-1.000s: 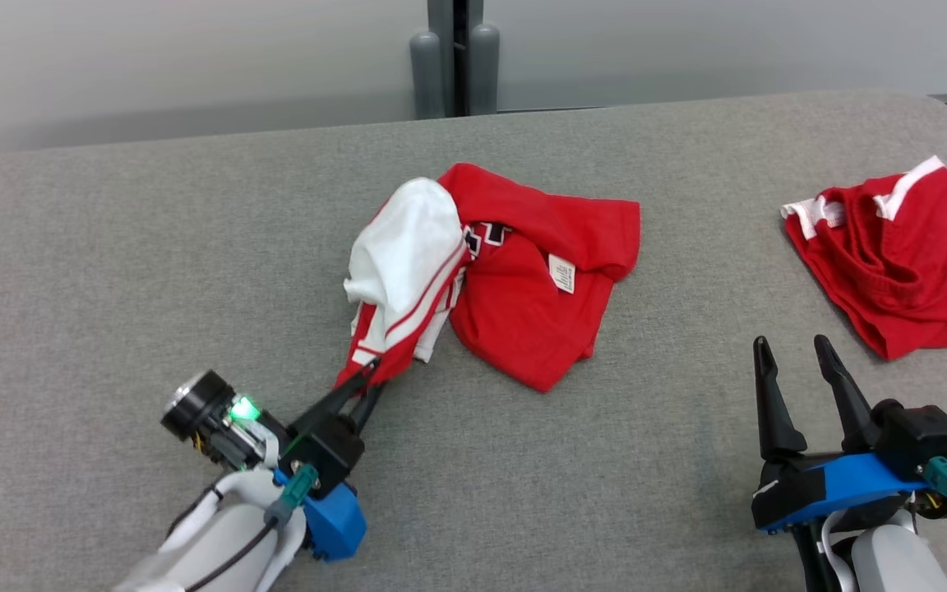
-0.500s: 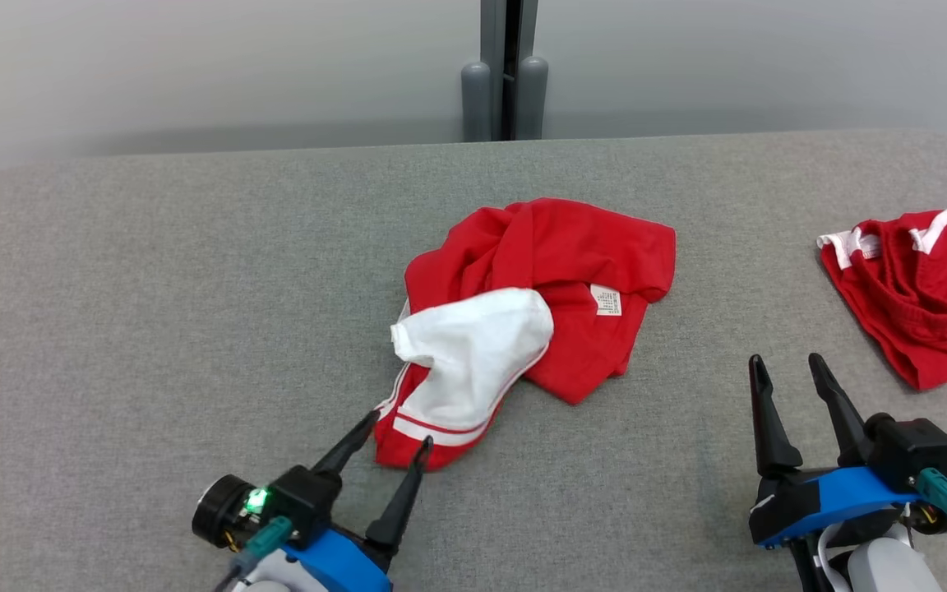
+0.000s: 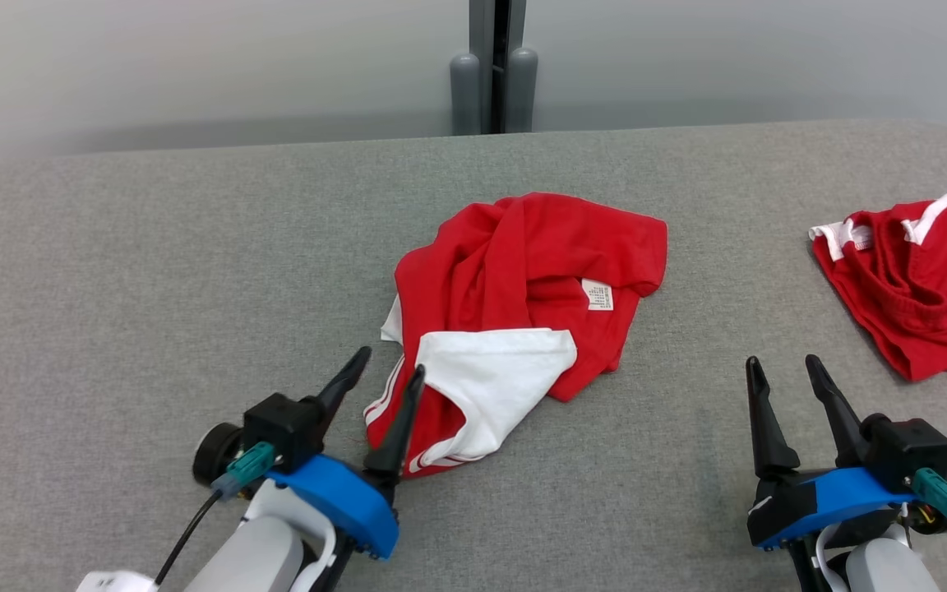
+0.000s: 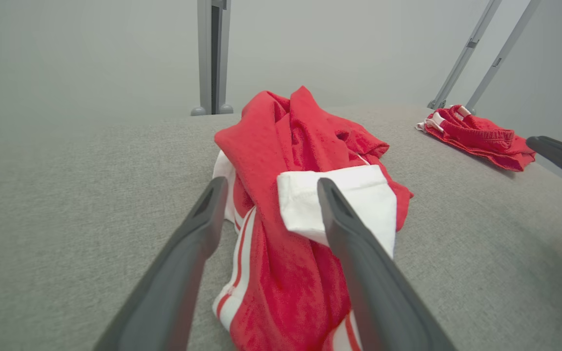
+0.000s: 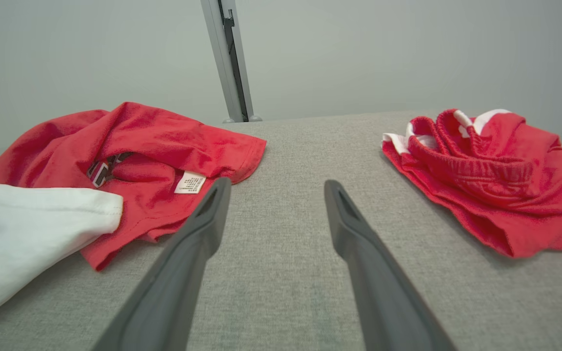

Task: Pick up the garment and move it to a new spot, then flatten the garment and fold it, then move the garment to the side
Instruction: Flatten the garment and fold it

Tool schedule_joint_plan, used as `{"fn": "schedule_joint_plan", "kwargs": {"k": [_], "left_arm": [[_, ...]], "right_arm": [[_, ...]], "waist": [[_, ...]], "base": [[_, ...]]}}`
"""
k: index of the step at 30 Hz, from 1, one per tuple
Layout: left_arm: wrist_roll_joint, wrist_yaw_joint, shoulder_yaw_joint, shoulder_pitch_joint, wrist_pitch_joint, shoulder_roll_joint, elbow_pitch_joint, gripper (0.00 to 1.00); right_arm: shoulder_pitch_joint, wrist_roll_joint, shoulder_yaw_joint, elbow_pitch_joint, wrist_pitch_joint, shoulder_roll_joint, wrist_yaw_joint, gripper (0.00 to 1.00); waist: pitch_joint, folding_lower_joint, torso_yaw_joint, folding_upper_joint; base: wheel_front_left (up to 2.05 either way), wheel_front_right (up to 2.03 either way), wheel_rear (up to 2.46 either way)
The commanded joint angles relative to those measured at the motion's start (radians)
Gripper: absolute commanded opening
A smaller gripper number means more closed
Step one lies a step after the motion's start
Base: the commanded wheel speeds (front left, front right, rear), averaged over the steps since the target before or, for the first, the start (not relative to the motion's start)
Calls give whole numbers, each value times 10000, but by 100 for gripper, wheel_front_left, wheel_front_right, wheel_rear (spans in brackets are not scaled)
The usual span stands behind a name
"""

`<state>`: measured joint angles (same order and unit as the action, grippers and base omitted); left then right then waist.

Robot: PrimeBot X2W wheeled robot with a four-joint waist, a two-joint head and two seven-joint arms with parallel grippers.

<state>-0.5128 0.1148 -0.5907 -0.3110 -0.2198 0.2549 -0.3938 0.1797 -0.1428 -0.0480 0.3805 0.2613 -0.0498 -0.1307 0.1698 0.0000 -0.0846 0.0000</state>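
Crumpled red-and-white garment (image 3: 515, 279), freshly released, heaped on the grey tabletop (image 3: 153, 271) straight out from the grey post (image 3: 494, 74), toward the robot; white panel (image 3: 490, 370) slumped flat on the side away from the post, no longer pulled up taut as a second ago; care label (image 3: 597, 294) face up.

Left hand (image 3: 390, 362) just beyond the heap from the post, fingers spread wide and empty, striped hem (image 3: 391, 403) lying loose between them; clamped on that hem a second ago.

Right hand (image 3: 781, 362) well right of the post, fingers apart, empty, unmoved.

Second red garment (image 3: 909, 279) far right of the post, untouched.

Move to the new spot apparently done; flattening next, heap still badly bunched, likely work for both hands.
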Motion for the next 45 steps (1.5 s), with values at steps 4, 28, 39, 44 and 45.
{"fn": "schedule_joint_plan", "kwargs": {"k": [4, 28, 39, 44, 45], "left_arm": [[-248, 94, -246, -737, 253, -474, -877, 100], [997, -84, -1129, -2123, -464, -873, -2829, 0], [2467, 28, -2345, -645, -464, -527, -316, 0], [2151, 122, -2932, -204, -463, -746, -180, 100], [2077, 125, -3034, -178, -465, -780, -164, 100]], "right_arm": [[161, 100, 8, 62, 54, -15, -1, 100], [212, -97, 165, 191, 53, -15, -1, 100], [-8, -23, 122, 316, 54, -13, -1, 100], [1, 1, 71, 367, 53, -15, -1, 100], [-1, 8, 61, 374, 53, -15, -1, 100]], "waist": [[116, 0, -124, 0], [226, 0, -478, 0], [-50, 0, -335, 0], [-120, 0, -284, 0], [-134, 0, -272, 0]], "base": [[0, 0, 0], [0, 0, 0], [0, 0, 0], [0, 0, 0], [0, 0, 0]]}}
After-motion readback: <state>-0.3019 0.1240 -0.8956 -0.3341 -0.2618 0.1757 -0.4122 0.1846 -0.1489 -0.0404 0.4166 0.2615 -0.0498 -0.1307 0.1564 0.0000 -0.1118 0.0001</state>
